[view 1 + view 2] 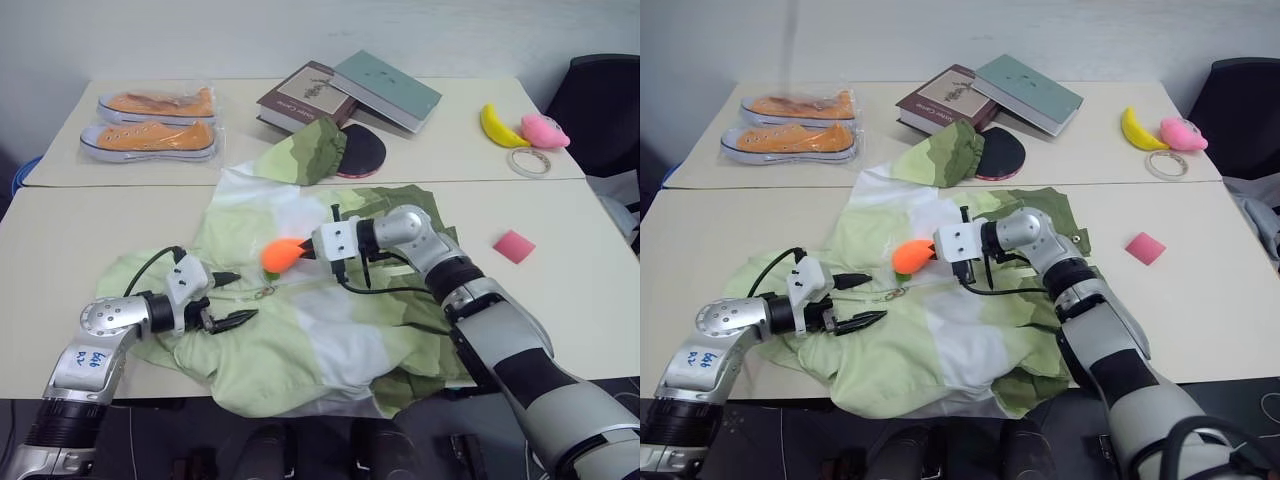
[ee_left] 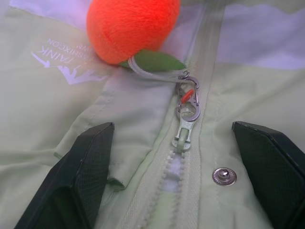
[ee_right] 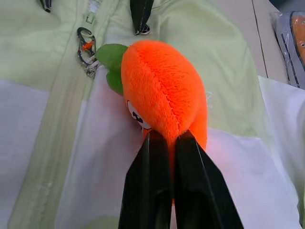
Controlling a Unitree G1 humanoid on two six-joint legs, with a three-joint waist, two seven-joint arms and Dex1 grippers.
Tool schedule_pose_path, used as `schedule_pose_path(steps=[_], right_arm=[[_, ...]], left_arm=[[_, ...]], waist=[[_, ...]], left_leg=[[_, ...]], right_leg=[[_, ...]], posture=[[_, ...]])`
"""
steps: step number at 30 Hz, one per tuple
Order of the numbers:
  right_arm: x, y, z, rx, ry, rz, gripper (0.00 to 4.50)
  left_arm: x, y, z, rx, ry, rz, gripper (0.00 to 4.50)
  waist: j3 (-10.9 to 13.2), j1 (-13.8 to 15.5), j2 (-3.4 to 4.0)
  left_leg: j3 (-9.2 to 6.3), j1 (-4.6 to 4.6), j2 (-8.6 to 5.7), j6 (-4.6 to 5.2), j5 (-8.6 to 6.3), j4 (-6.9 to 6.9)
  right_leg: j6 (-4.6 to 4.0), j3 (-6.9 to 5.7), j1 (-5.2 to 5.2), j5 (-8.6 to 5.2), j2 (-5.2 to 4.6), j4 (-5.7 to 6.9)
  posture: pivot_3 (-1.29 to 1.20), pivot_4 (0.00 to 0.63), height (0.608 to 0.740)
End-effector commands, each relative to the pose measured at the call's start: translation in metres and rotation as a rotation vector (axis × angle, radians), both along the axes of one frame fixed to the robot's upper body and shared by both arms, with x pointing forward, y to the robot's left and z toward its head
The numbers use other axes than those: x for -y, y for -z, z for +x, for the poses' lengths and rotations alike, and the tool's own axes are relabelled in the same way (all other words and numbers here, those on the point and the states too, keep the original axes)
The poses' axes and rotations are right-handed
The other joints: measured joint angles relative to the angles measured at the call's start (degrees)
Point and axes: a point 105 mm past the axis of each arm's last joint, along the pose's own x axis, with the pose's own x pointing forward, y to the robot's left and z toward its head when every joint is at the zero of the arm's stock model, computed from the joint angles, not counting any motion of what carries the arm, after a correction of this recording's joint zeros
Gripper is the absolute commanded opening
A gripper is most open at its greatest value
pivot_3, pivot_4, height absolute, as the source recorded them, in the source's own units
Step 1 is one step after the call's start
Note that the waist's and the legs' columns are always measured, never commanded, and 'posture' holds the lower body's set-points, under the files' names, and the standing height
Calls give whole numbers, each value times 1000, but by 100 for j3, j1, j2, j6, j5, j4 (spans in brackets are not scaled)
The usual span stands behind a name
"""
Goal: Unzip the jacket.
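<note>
Sneakers [image 1: 150, 138], books [image 1: 345, 95] — banana [image 1: 497, 126], tape [image 1: 529, 161]

Two pale beige tables [image 1: 560, 225] stand end to end, long edges touching; the seam between them runs from 9 o'clock to 3 o'clock across the head views. A plain off-white wall [image 1: 200, 35] closes the scene at 12 o'clock, directly behind the far table [image 1: 240, 100]. A black office chair [image 1: 600, 105] stands at 2 o'clock, beside the far table's end. Dark floor [image 1: 150, 445] shows under the near table's front edge at 6 o'clock. Lighting is even and diffuse, shadows soft.
</note>
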Motion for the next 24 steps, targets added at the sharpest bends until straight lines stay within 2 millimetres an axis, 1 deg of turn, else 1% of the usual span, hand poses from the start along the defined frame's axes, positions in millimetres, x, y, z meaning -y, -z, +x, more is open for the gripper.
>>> schedule_pose_path(steps=[1,2,4,6,7,8,9,10,11,15,16,17,18,21,23,24], right_arm=[[37,-21,6,67,65,48,23],[52,-22,7,69,101,48,23],[90,-26,9,87,198,45,23],[137,-29,9,85,343,39,23],[153,-31,8,84,394,37,23],[173,-34,8,78,472,45,23],[201,-38,7,88,571,46,23],[222,-41,5,99,648,42,23],[250,-43,1,107,749,25,23],[312,-48,-10,125,990,-19,23],[322,-49,-12,131,1031,-31,23],[334,-53,-14,149,1082,-44,23],[341,-55,-15,163,1113,-53,23],[358,-65,-16,209,1205,-44,23],[363,-71,-14,229,1240,-32,23],[361,-71,-13,229,1238,-25,23]], left_arm=[[-8,23,-2,-84,-61,33,4162],[-8,25,-3,-93,-63,36,4162],[-9,32,-8,-123,-63,42,4162],[-9,39,-11,-142,-77,46,4162],[-9,41,-11,-145,-84,46,4162],[-9,43,-11,-144,-102,37,4162],[-10,45,-10,-134,-132,37,4162],[-12,47,-8,-124,-160,40,4162],[-14,50,-8,-117,-179,42,4162],[-19,60,-7,-111,-207,70,4162],[-21,61,-7,-109,-209,77,4162],[-23,61,-6,-109,-205,82,4162],[-24,61,-5,-108,-201,85,4162],[-28,61,-3,-101,-176,112,4162],[-31,60,-1,-96,-160,123,4162],[-32,58,0,-87,-151,131,4162]], waist=[[0,26,0],[0,42,0],[0,59,0],[0,84,2],[0,88,2],[-1,88,3],[-3,90,9],[-4,91,13],[-6,93,19],[-25,95,54],[-28,92,59],[-35,87,71],[-41,80,82],[-60,72,113],[-66,72,130],[-68,74,134]], left_leg=[[2,0,-1,0,0,0],[1,0,0,0,0,1],[5,3,1,0,0,0],[5,4,3,0,0,0],[6,4,3,0,0,-1],[8,6,2,0,0,-1],[10,8,3,0,0,-3],[11,11,3,0,0,-3],[12,13,3,0,0,-3],[23,29,7,0,1,-3],[25,42,10,-2,2,-5],[36,78,11,-3,2,-16],[41,116,16,-6,1,-28],[49,126,20,-9,-1,-31],[56,124,21,-11,-2,-31],[59,122,20,-11,-2,-33]], right_leg=[[0,3,0,0,-1,-1],[0,2,0,0,-4,-1],[0,7,1,0,-9,-3],[0,7,1,0,-10,-5],[0,7,3,0,-11,-6],[0,9,4,0,-13,-7],[0,10,6,0,-13,-10],[0,10,9,0,-15,-14],[0,11,11,0,-16,-15],[0,15,21,0,-18,-16],[0,15,35,0,-16,-23],[0,20,62,-1,-15,-47],[0,23,98,-2,-11,-71],[0,36,100,-2,-11,-70],[0,43,92,-2,-10,-67],[0,46,87,-2,-10,-66]], posture=[[0,150,740],[0,150,740],[0,150,740],[0,150,740],[0,150,740],[0,150,740],[0,150,740],[0,150,740],[0,150,740],[0,150,740],[0,150,740],[0,150,740],[0,150,740],[0,150,740],[0,150,740],[0,150,740]])
